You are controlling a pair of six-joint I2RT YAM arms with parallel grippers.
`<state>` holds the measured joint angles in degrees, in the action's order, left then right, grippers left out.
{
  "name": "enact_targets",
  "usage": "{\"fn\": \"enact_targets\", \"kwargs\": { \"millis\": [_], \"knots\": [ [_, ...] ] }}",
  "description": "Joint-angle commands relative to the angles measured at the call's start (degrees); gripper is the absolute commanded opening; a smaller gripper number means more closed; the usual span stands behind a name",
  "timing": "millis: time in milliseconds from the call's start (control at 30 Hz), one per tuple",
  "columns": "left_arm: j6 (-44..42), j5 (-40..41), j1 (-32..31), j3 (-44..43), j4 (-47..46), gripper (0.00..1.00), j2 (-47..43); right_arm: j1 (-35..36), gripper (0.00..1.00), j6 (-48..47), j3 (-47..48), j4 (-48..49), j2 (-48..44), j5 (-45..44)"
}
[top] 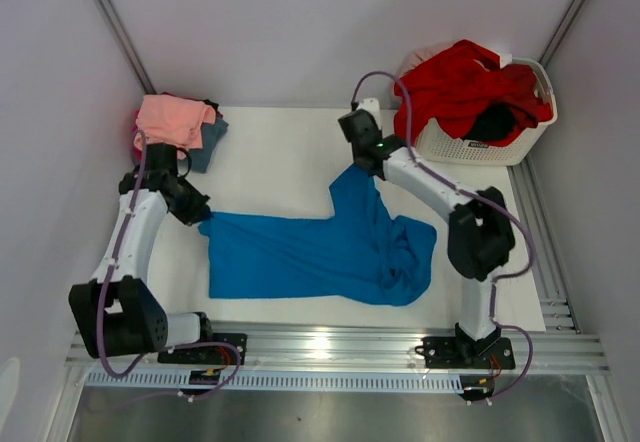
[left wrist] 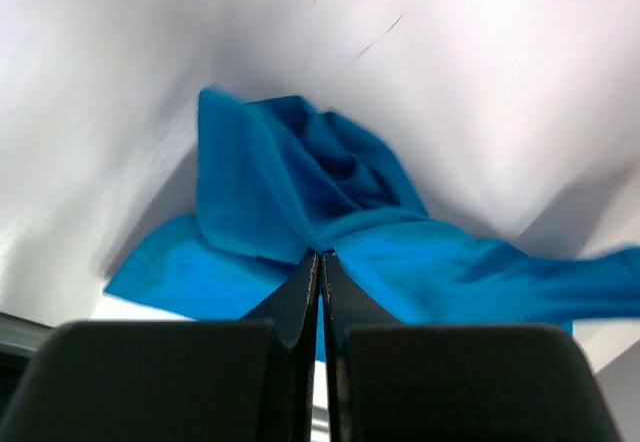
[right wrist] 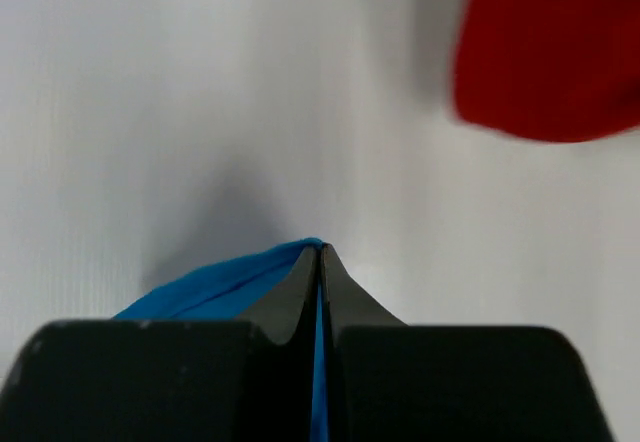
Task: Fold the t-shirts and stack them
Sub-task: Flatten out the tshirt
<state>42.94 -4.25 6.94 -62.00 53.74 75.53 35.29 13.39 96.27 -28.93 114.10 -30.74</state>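
Note:
The bright blue t-shirt (top: 320, 247) lies spread and rumpled on the white table (top: 280, 152). My left gripper (top: 199, 214) is shut on its left edge; in the left wrist view the closed tips (left wrist: 321, 254) pinch blue cloth (left wrist: 300, 177) that bunches up beyond them. My right gripper (top: 357, 167) is shut on the shirt's far corner, pulled up into a peak; blue cloth (right wrist: 215, 287) runs between the closed tips (right wrist: 321, 250). A salmon pink tee (top: 173, 117) tops a folded pile over a slate blue one (top: 211, 134) at the far left.
A white slatted basket (top: 480, 147) stands at the far right, holding a red tee (top: 465, 82) and black cloth (top: 492, 122). Red cloth (right wrist: 550, 52) hangs at the top right of the right wrist view. Grey walls close in on three sides.

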Motion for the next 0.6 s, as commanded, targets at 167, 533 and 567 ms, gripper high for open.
{"fn": "enact_targets", "kwargs": {
  "millis": [167, 533, 567],
  "knots": [
    [-3.9, 14.0, 0.4, -12.5, 6.9, 0.01, -10.9, -3.8, 0.00, -7.8, -2.9, 1.1, -25.8, -12.5],
    [-4.8, 14.5, 0.3, -9.5, 6.8, 0.01, -24.3, -4.0, 0.00, -11.7, -7.5, 2.7, -44.1, -17.2],
    [-4.8, 14.5, 0.0, -9.6, 7.0, 0.00, -24.8, -3.9, 0.00, -11.7, -7.5, 2.4, -44.6, -17.1]
  ]
}}
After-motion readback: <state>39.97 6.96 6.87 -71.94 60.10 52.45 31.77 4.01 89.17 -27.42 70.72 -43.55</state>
